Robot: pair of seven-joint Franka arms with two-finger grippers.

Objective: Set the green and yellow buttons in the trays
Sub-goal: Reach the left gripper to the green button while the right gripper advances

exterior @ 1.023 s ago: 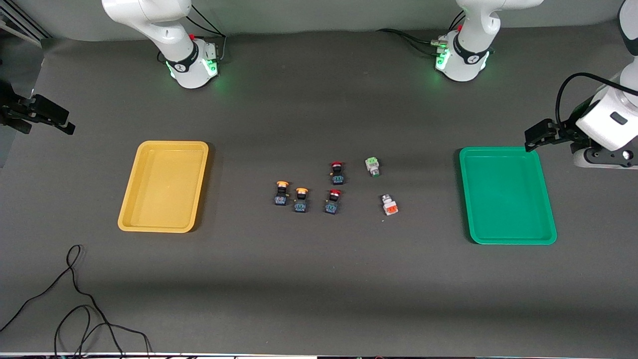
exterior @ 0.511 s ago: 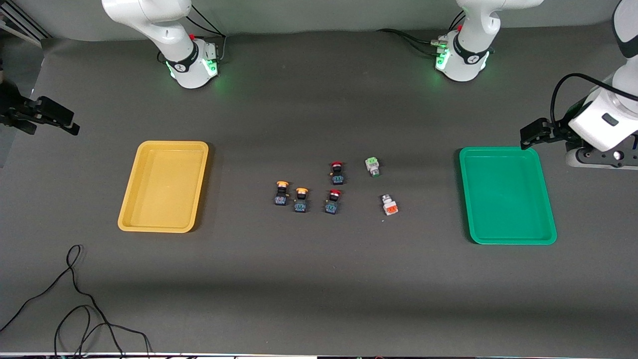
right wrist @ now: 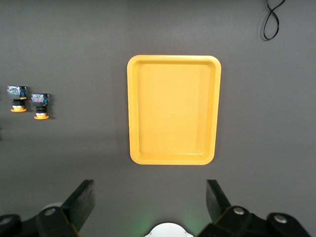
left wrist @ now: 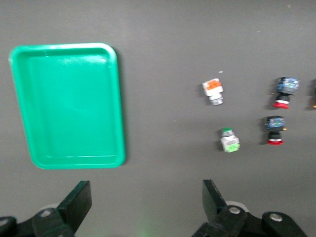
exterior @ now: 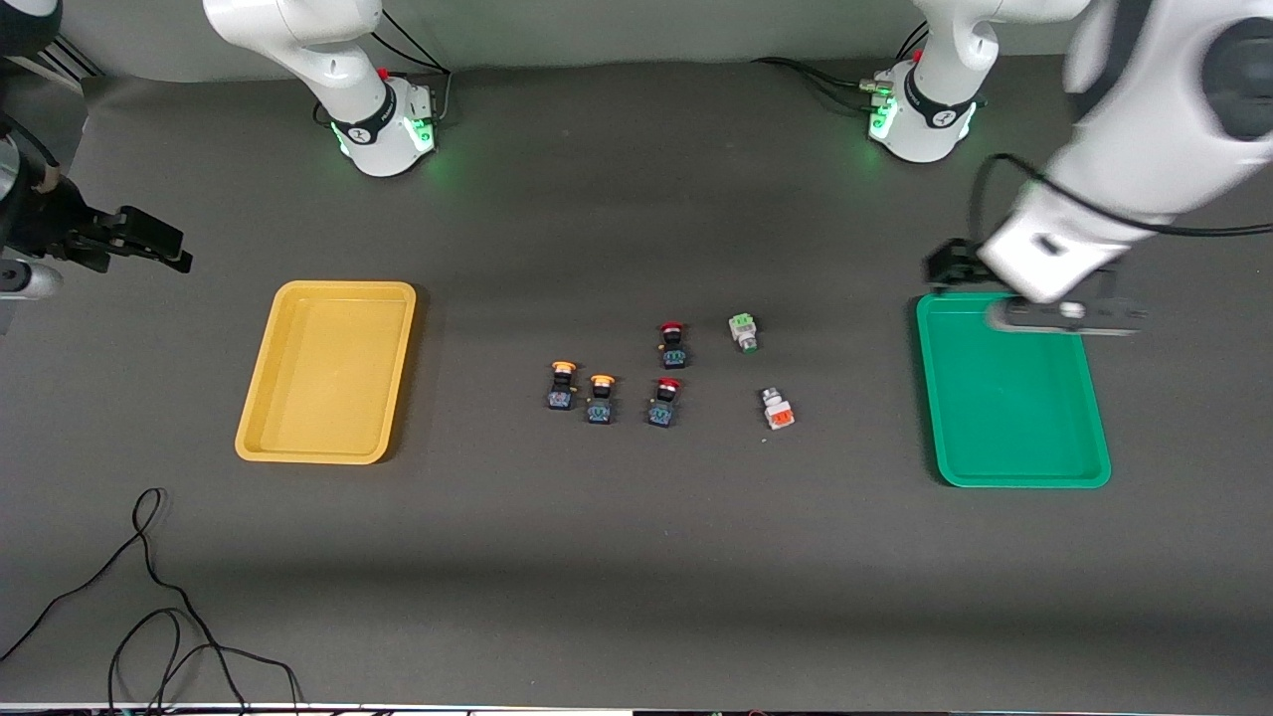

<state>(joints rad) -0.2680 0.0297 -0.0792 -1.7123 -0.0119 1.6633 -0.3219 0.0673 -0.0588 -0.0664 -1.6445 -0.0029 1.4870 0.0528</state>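
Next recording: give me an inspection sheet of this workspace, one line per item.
Surface: dark grey table.
Job's things: two yellow buttons and green button mid-table, none in a tray; yellow tray toward the right arm's end, green tray toward the left arm's end.
Clutter: two red buttons, orange button.
Grippers: left gripper open above the table beside the green tray; right gripper open beside the yellow tray.
Cables: loose black cable near the front camera.
Surroundings: two other white robot arms at the back edge of the table.

Buttons point(exterior: 660, 375) cluster mid-table point(exterior: 636, 577) between the yellow tray point(exterior: 257, 418) toward the right arm's end and the green tray point(exterior: 1024, 479), whose corner the left gripper point(exterior: 1062, 314) overhangs.
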